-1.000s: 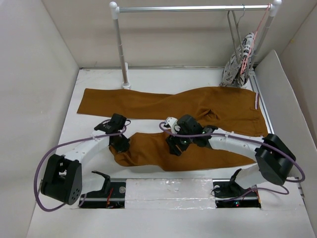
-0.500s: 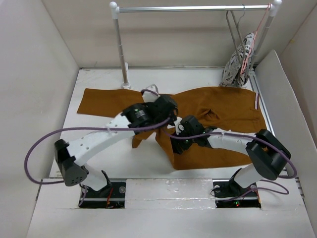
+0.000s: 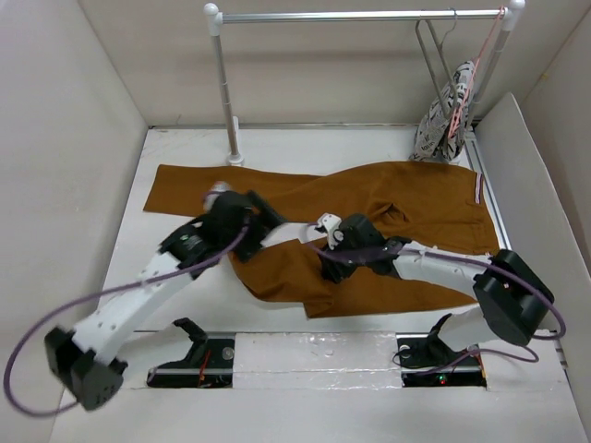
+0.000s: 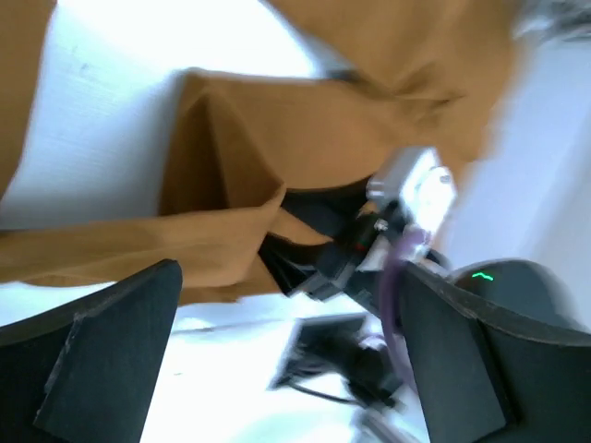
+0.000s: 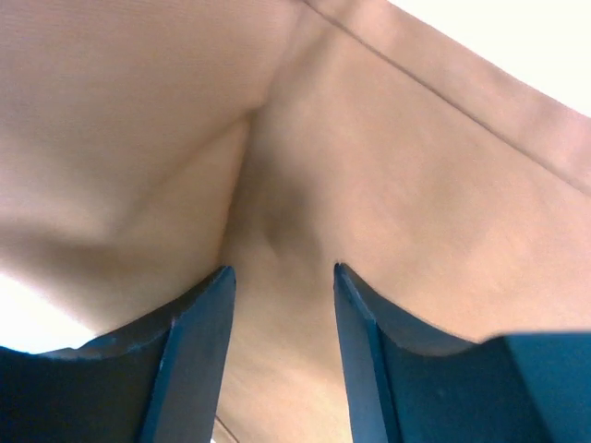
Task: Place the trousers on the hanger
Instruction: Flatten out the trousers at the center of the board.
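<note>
I have one gripper on one pair of trousers (image 3: 416, 198). My left gripper (image 4: 286, 272) is spread wide with the cloth just ahead. My right gripper (image 5: 283, 269) is slightly parted, cloth filling the gap; whether it pinches, I cannot tell. One hanger (image 3: 429, 53) hangs well beyond both.
</note>
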`<control>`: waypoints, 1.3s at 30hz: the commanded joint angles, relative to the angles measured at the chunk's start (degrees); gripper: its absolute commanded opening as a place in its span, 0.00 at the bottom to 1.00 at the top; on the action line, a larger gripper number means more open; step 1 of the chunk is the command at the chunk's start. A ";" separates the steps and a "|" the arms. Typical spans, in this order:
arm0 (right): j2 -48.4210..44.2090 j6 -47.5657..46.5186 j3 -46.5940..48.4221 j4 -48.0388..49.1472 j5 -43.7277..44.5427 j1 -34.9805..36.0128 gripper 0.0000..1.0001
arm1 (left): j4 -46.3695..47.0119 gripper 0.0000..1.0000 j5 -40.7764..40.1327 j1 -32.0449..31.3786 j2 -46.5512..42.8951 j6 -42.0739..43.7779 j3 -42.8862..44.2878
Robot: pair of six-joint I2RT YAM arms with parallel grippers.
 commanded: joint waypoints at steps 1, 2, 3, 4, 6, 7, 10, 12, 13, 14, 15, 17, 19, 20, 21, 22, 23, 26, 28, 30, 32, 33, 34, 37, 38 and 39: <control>-6.01 3.21 -1.70 -10.20 4.82 -4.10 0.52 | -7.01 0.91 -13.22 20.46 -10.94 3.70 -11.21; -6.27 3.12 -0.92 -10.72 5.09 -4.10 0.53 | -2.99 0.91 -9.27 29.11 -11.38 5.81 -13.17; -6.97 2.95 -0.48 -12.21 5.87 -4.62 0.53 | -1.56 0.90 -2.44 33.38 -11.47 7.40 -15.01; -7.76 2.94 -0.21 -12.66 6.23 -4.63 0.49 | -0.41 0.90 -0.03 37.33 -11.21 9.93 -18.16; -10.82 2.77 0.41 -13.45 5.80 -5.33 0.37 | 1.53 0.87 1.84 46.98 -10.08 12.24 -19.68; -11.89 2.68 0.76 -13.80 5.62 -6.12 0.28 | 1.97 0.83 2.71 49.30 -9.72 13.03 -20.65; -13.48 1.02 2.34 -14.86 5.44 -6.65 0.29 | 6.10 0.76 8.76 52.32 -7.70 13.57 -21.97; -13.48 -0.04 3.56 -15.82 5.62 -6.65 0.32 | 8.21 0.69 12.54 52.32 -4.99 12.95 -23.20; -13.31 -0.30 3.83 -16.09 5.36 -6.65 0.34 | 7.87 0.65 13.35 52.32 -4.36 13.12 -23.90; -13.31 -0.39 4.01 -16.35 5.18 -7.17 0.35 | 7.86 0.63 13.97 51.71 -4.01 13.39 -24.34; -13.65 -0.40 4.19 -16.53 5.26 -7.18 0.35 | 7.95 0.62 15.71 51.70 -3.83 13.74 -24.87; -14.53 -0.40 3.84 -16.01 5.00 -7.18 0.35 | 8.57 0.62 18.26 51.70 -4.18 14.35 -26.72; -14.89 -0.13 3.75 -15.74 4.65 -7.18 0.37 | 9.17 0.64 20.38 50.74 -4.71 13.66 -27.77; -15.32 -0.04 3.75 -15.74 4.56 -7.18 0.37 | 9.70 0.65 20.91 50.13 -4.88 13.22 -28.30; -15.41 0.13 3.75 -15.48 4.39 -7.18 0.37 | 9.97 0.66 21.52 49.60 -4.62 12.52 -28.74; -15.59 0.22 3.83 -15.30 4.30 -7.18 0.37 | 11.10 0.66 21.97 49.59 -4.27 12.42 -29.44; -15.59 0.31 3.92 -15.21 4.21 -7.18 0.37 | 11.38 0.66 22.40 49.59 -3.75 12.33 -29.79; -15.94 0.66 4.19 -14.95 4.12 -7.18 0.38 | 12.43 0.66 24.51 49.59 -2.07 12.33 -30.24; -15.50 0.66 4.10 -14.86 3.86 -7.18 0.38 | 13.83 0.66 25.66 49.59 -2.33 12.25 -30.50; -15.33 1.01 3.93 -14.60 3.95 -7.18 0.38 | 14.98 0.67 27.15 49.59 -2.51 11.72 -30.76; -15.15 1.18 3.57 -13.55 3.60 -7.18 0.38 | 17.52 0.68 28.47 49.59 -2.33 11.02 -31.47; -14.89 1.45 3.22 -13.37 3.16 -6.66 0.38 | 18.75 0.68 29.78 49.59 -1.73 10.84 -31.82; -14.45 1.54 3.05 -13.37 3.16 -6.65 0.38 | 20.07 0.68 29.88 48.37 -1.20 10.75 -31.82; -14.18 1.89 2.87 -12.93 3.33 -6.12 0.38 | 21.91 0.60 29.18 44.25 2.49 10.05 -30.07; -14.18 2.06 2.78 -12.84 3.33 -6.12 0.38 | 21.84 0.55 28.74 43.62 3.37 9.18 -29.71; -14.18 2.15 2.78 -12.84 3.42 -6.12 0.38 | 21.92 0.44 27.78 43.62 4.25 9.00 -29.45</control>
